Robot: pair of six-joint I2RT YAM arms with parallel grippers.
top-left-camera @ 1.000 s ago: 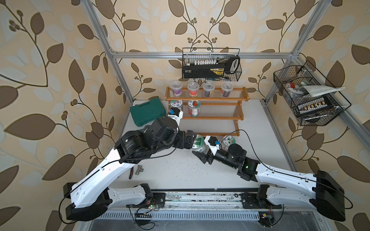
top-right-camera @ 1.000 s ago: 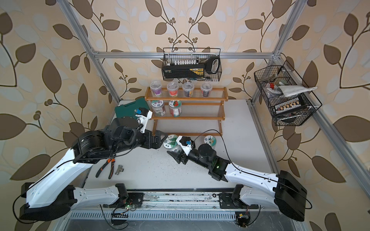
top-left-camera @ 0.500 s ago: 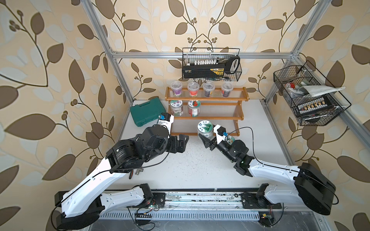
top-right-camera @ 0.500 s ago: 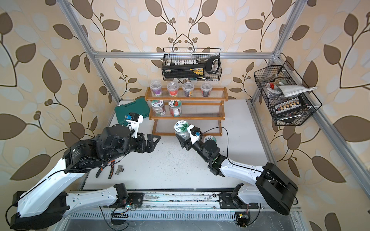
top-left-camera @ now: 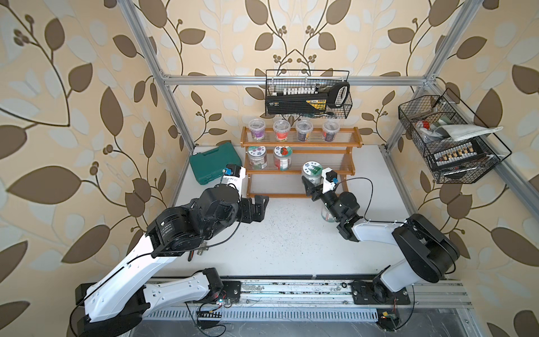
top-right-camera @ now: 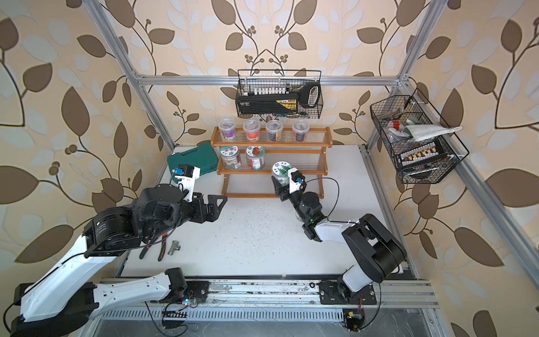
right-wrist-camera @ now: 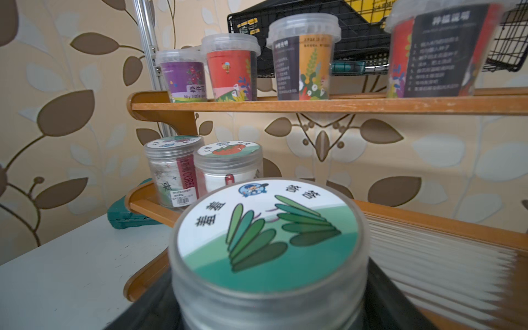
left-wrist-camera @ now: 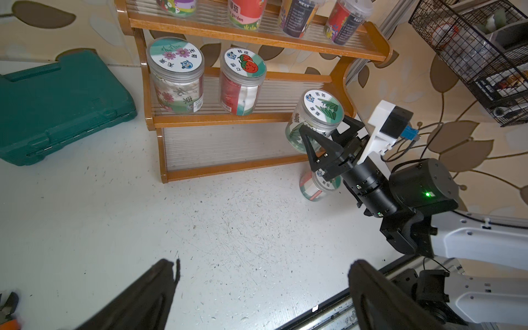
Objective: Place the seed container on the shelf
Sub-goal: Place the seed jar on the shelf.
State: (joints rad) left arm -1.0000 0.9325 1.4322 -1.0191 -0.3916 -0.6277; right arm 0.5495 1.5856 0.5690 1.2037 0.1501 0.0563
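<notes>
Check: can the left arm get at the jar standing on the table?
Doubtful from above: the right arm hangs over that jar. Its side toward the open left gripper looks free; a low approach might work.

Just under the right claw [left-wrist-camera: 324, 124], a second jar [left-wrist-camera: 310, 190] on the table [left-wrist-camera: 228, 228] is half hidden behind its body. The seed container [right-wrist-camera: 268, 228] it grips runs out of the right wrist view, its wall blurred. The fingers [left-wrist-camera: 143, 294] of the left claw [left-wrist-camera: 263, 264] are blurred and cut off.

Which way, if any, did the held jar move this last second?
Yes: jar moved back toward the shelf, now by its middle tier's front edge.
</notes>
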